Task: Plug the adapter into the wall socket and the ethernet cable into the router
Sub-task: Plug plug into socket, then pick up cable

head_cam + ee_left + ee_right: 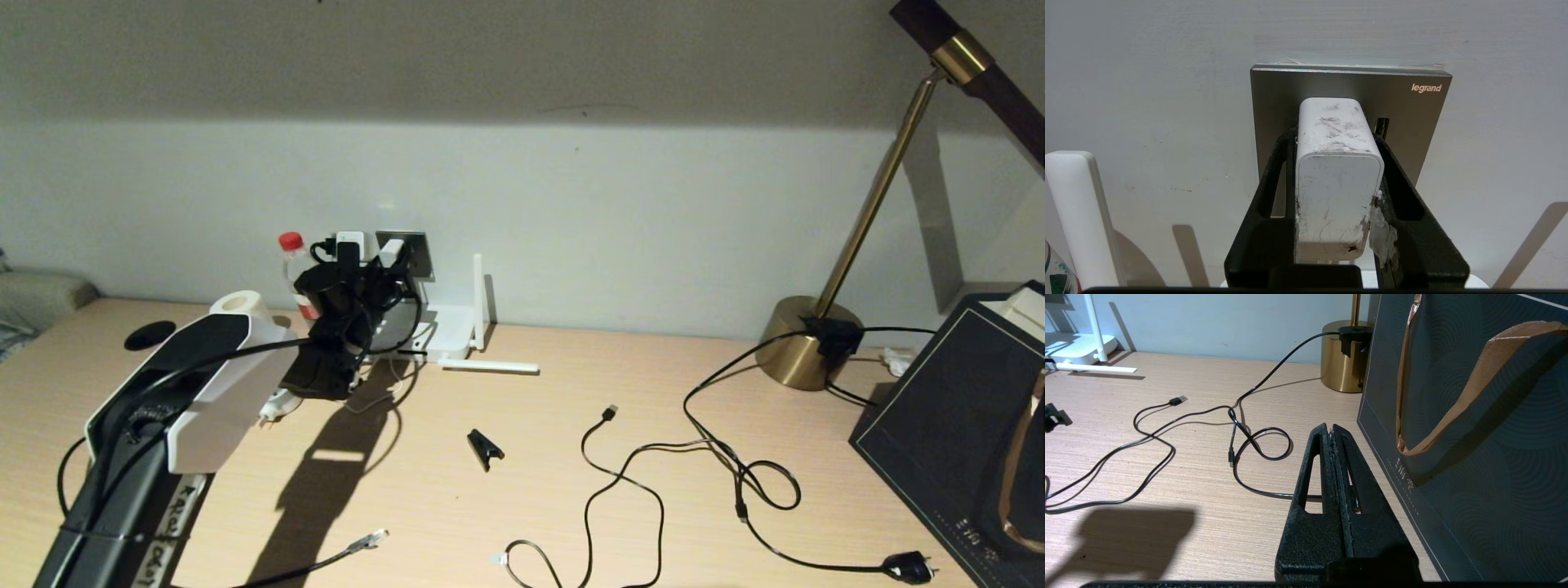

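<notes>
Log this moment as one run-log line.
left gripper: shut on adapter, at wall socket | right gripper: shut, idle beside dark bag | ethernet cable: loose on desk, unplugged

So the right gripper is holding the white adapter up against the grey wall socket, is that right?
Not quite: it is the left gripper whose jaws are shut on the adapter, pressed up against the wall socket, as the left wrist view shows. The right gripper is shut on nothing over the desk.

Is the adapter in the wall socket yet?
Cannot tell. The left gripper holds the adapter against the wall socket; its pins are hidden.
</notes>
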`<state>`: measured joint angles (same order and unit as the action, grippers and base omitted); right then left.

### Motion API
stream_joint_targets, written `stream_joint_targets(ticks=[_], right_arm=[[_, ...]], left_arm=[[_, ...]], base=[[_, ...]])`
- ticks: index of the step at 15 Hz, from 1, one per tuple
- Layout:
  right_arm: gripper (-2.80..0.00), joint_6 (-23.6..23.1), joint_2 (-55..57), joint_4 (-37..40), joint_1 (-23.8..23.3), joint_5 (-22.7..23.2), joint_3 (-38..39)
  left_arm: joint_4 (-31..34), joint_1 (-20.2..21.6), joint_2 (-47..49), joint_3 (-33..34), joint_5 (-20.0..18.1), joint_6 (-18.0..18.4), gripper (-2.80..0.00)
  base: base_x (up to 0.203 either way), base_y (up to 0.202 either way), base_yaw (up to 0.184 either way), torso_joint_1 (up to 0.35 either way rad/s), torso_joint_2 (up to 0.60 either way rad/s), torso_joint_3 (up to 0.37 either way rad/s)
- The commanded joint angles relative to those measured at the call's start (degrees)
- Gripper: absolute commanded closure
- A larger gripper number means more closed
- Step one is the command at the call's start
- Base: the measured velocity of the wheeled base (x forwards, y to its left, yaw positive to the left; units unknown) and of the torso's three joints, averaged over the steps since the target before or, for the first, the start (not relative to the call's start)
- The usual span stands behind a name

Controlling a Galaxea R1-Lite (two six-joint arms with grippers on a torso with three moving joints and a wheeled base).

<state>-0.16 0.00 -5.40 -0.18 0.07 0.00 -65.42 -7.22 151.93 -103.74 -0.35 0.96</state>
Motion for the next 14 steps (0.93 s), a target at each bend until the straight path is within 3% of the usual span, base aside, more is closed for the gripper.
stream_joint_targets(ticks=[1, 2, 3, 8, 14], right_arm=[[0.0, 0.0, 0.1, 0.0, 0.0, 0.0, 2.0], [0.0, 0.0, 0.1, 0.0, 0.0, 0.0, 2.0], [0.0, 0.0, 0.1, 0.0, 0.0, 0.0, 2.0], [0.0, 0.0, 0.1, 0.0, 0.0, 0.0, 2.0], [0.0, 0.0, 0.1, 0.0, 0.0, 0.0, 2.0]], left_arm=[[-0.5, 0.0, 0.1, 0.1, 0.0, 0.0, 0.0], [-0.6, 0.0, 0.0, 0.2, 0.0, 0.0, 0.0], [-0.8, 0.0, -0.2, 0.2, 0.0, 0.0, -2.8], [-4.0, 0.0, -1.5, 2.0, 0.6, 0.0, -2.8], [-8.9, 0.0, -10.7, 17.5, 0.3, 0.0, -2.8]], base=[[0.0, 0.0, 0.0, 0.0, 0.0, 0.0], [0.0, 0.0, 0.0, 0.0, 0.0, 0.0], [0.0, 0.0, 0.0, 0.0, 0.0, 0.0], [0.0, 0.0, 0.0, 0.0, 0.0, 0.0], [0.0, 0.0, 0.0, 0.0, 0.0, 0.0]])
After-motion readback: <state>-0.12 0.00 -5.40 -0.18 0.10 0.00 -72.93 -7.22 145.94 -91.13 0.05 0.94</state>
